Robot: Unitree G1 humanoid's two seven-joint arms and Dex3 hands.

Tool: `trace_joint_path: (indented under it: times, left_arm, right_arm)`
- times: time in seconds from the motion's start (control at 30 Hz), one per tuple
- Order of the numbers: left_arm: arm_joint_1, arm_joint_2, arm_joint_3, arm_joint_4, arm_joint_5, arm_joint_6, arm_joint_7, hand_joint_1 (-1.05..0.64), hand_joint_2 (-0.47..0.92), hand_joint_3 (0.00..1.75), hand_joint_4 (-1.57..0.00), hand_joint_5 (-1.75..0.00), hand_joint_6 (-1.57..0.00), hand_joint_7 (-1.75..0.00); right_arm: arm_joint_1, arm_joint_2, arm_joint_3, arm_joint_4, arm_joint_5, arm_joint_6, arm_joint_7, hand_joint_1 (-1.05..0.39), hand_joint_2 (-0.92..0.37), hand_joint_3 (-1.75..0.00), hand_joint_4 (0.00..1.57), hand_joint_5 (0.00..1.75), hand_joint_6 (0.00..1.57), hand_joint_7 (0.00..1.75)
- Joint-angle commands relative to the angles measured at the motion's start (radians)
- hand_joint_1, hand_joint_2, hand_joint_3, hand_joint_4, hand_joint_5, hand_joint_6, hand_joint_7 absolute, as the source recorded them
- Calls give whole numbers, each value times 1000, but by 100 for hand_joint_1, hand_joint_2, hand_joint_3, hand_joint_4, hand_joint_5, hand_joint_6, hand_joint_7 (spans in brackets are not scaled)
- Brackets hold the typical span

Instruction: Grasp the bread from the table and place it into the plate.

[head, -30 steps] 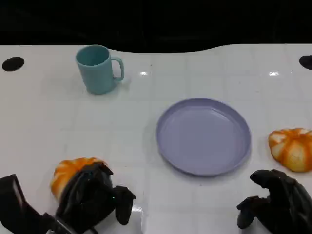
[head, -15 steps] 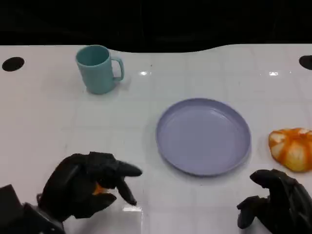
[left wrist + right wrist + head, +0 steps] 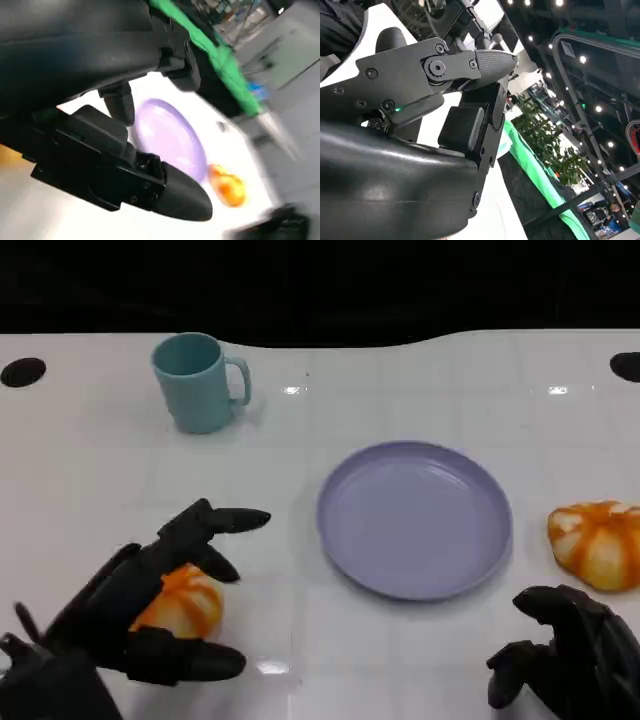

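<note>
white tabletop under the head camera. left hand sits near the front left corner, fingers spread apart on either side of an orange bread; one finger reaches out past the bread's far side, another lies along its near side. fingers look not closed on the bread, hand open, though whether the palm touches it cannot be told. the bread rests on the tabletop, outside the plate, well to the plate's left. plate is lavender, round, shallow, standing right of centre and nothing lying in it. a second bread, orange with pale stripes, lies by the right edge, just beside the plate's rim but apart from it. right hand rests at the front right corner, near that second bread and not touching it, fingers curled inward with nothing between them. a teal mug stands upright toward the back left, handle turned to the right, well apart from everything else. left wrist view: black fingers in the foreground, blurred, the plate beyond them and the second bread further on. right wrist view: the right hand's dark shell and fingers close up, ceiling lights behind.
</note>
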Motion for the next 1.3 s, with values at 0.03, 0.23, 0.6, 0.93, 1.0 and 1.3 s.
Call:
trace_joint_path:
  times: [0.03,0.23,0.6,0.93,1.0,1.3]
  left_arm:
    - [51,75,-4,-168,271,77,129,-105,92,29,0,-119,0,-27]
    - [79,116,-54,-285,486,200,201,-105,92,20,0,-128,0,-21]
    - [27,175,-181,-264,701,368,239,-105,91,7,0,-148,0,-45]
    - [-72,190,-318,-133,813,516,237,-105,82,0,0,-157,0,-69]
    - [-97,196,-350,-83,837,532,255,-105,81,0,0,-156,0,-71]
    - [-210,192,-455,129,870,587,302,-105,73,1,0,-159,0,-97]
  right_arm:
    - [5,-11,-7,0,6,-9,0,-59,-92,-25,157,56,157,17]
    - [7,-11,-6,-6,6,-4,-5,-58,-92,-26,157,57,157,17]
    - [12,-13,1,-14,-2,-19,-2,-60,-92,-28,157,58,157,18]
    - [21,-9,3,-24,-5,-23,-12,-59,-92,-27,157,60,157,21]
    - [23,-7,5,-29,-4,-18,-18,-59,-92,-28,157,60,157,21]
    - [30,-6,10,-41,-7,-21,-23,-59,-92,-28,157,61,157,21]
